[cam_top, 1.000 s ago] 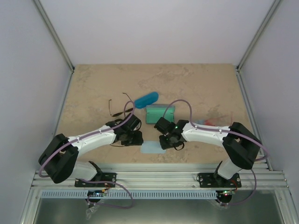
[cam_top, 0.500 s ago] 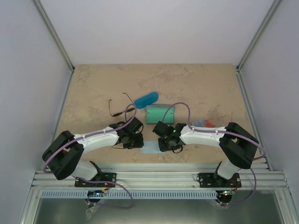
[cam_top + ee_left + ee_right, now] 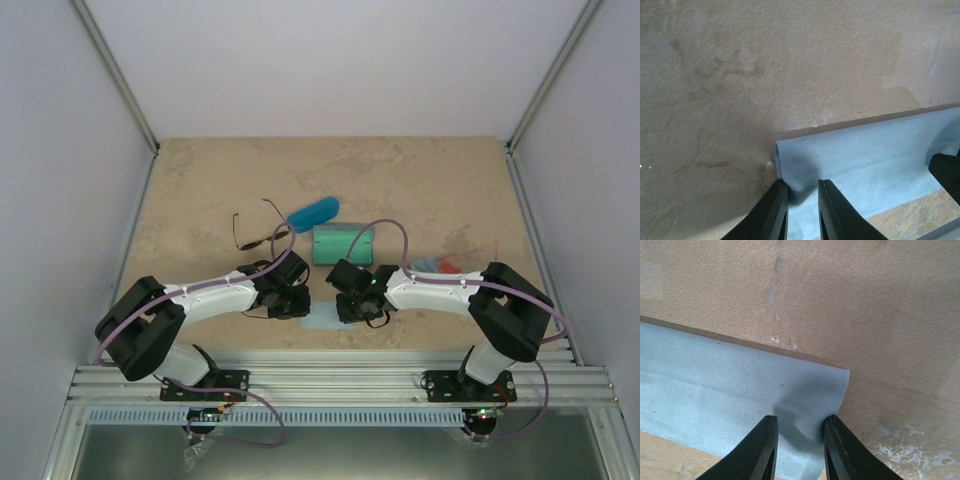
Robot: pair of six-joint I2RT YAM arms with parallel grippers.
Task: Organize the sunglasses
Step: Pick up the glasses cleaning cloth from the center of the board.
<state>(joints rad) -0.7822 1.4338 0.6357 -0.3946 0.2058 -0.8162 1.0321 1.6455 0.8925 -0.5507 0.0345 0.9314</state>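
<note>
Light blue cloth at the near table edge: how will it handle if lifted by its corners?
Likely floppy: the cloth looks thin between the jaws in both wrist views, so it should sag, not hold shape. Probably very light: it lies thin and flat on the table. A shallow pinch may slip, since only its corners sit between the jaws.

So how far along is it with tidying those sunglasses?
Nothing looks done: the wire sunglasses and the red-orange sunglasses lie loose, outside the blue case and the teal case. In hand: the left pincer and right pincer straddle corners of the cloth. Remaining: stowing both pairs.
</note>
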